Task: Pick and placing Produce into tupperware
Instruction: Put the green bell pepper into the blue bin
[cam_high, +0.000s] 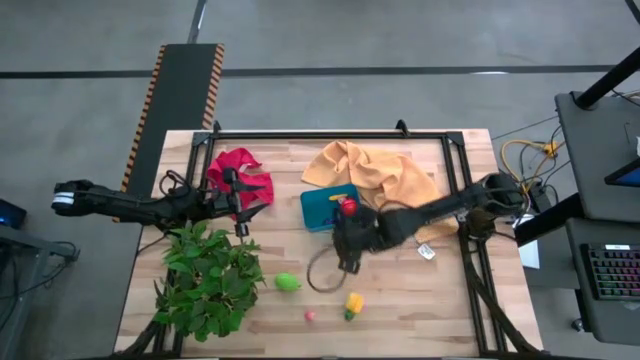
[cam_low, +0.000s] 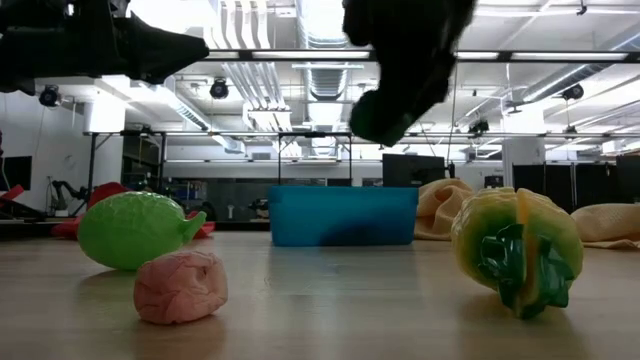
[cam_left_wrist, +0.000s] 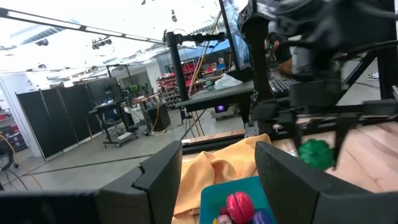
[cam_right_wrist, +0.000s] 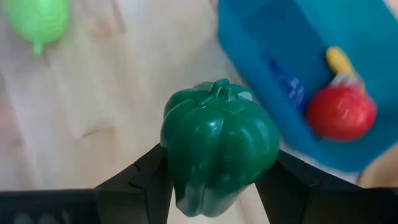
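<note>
My right gripper (cam_high: 348, 250) is shut on a dark green toy pepper (cam_right_wrist: 217, 146) and hangs above the table, just on the near side of the teal tupperware (cam_high: 328, 210). A red piece (cam_right_wrist: 341, 112) and a yellow piece (cam_right_wrist: 339, 59) lie inside the tupperware. On the near table rest a light green piece (cam_high: 287, 283), a pink piece (cam_high: 309, 316) and a yellow piece with a green stalk (cam_high: 353, 302). My left gripper (cam_high: 240, 208) is open and waits by the red cloth (cam_high: 240, 170), raised, facing the tupperware (cam_left_wrist: 233, 199). My right gripper pinches the dark green pepper between its two fingers, one on each side of the body (cam_right_wrist: 177, 155). The fingers come from above, pointing down. The pepper is lifted clear of the table, and its stem end (cam_right_wrist: 219, 86) shows past the fingers.
A big leafy plant (cam_high: 205, 280) fills the near left corner. A mustard-yellow cloth (cam_high: 370, 170) lies behind and to the right of the tupperware. A dark loop of cable hangs from my right arm. A black frame runs along the table's edges (cam_high: 330, 134).
</note>
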